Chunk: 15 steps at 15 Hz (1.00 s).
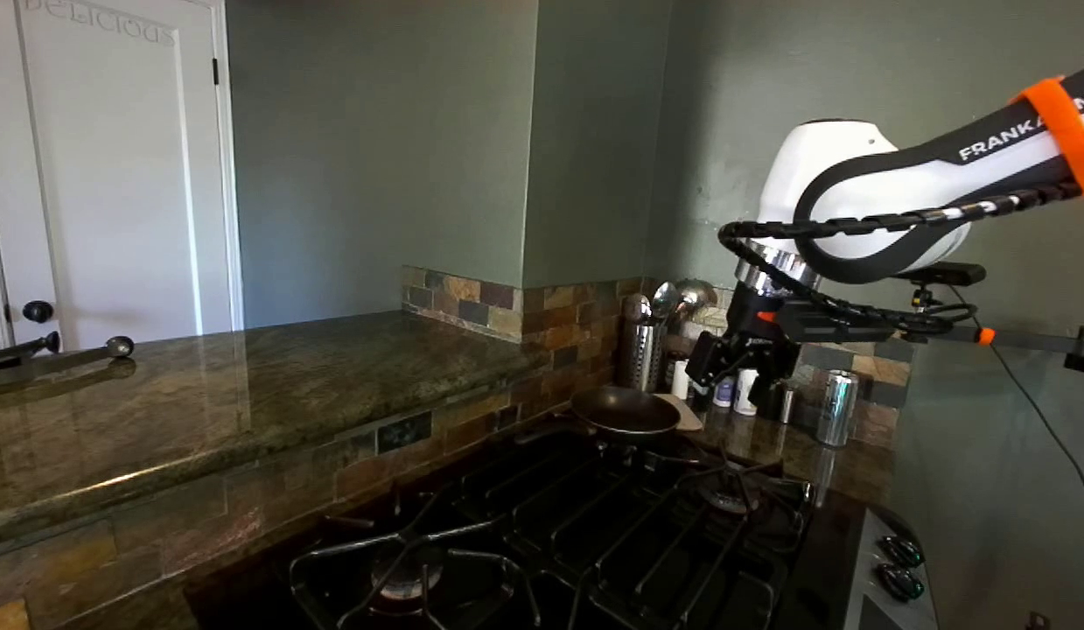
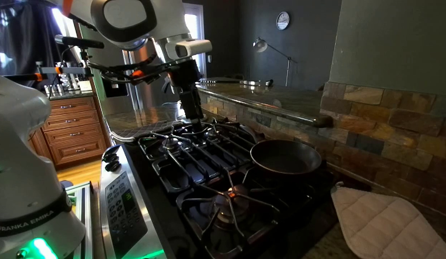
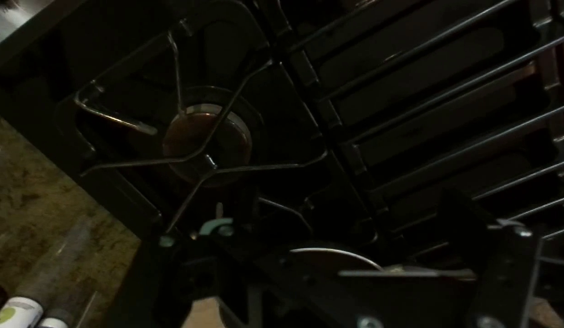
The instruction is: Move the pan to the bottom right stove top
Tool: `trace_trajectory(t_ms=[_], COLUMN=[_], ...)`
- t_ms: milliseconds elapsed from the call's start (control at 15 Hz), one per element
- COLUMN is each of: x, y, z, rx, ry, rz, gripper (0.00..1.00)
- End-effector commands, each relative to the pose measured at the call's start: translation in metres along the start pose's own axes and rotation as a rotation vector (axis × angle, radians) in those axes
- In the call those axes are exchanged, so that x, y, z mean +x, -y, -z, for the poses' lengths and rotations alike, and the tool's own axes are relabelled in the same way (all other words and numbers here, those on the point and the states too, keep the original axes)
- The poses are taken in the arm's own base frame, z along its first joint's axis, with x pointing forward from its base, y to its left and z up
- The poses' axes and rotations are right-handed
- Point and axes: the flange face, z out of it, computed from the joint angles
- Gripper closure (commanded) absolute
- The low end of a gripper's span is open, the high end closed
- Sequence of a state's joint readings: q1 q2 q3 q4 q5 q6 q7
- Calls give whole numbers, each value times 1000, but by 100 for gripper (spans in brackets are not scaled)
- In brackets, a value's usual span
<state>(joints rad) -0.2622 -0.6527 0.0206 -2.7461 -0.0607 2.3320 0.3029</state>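
The small dark pan sits on the back burner near the tiled wall, its handle along the wall. It also shows in an exterior view. In the wrist view only a thin arc of the pan's rim shows, low between the fingers; the gripper hides the rest. The bottom right burner, nearer the control panel, has bare grate bars over it. It also shows in an exterior view and the wrist view. My gripper is open and empty, pointing down above the cooktop, apart from the pan.
A raised stone ledge and tiled wall run behind the cooktop. A quilted pot holder lies beside the pan. A utensil canister, small bottles and a steel canister stand on the counter. The control panel borders the front.
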Motion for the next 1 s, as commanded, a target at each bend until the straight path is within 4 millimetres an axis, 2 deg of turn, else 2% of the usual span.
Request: trace_trajectory(t_ms=[0,267,733,933], x=[30,64,122,140], y=[-25,-34,-38,-48], z=[-30,-53,-84,-102], rx=[15,19,-15,-29], ry=[17,-21,20,39], rz=[-120,-158,-215,-240], gripper=[0,0,0,0])
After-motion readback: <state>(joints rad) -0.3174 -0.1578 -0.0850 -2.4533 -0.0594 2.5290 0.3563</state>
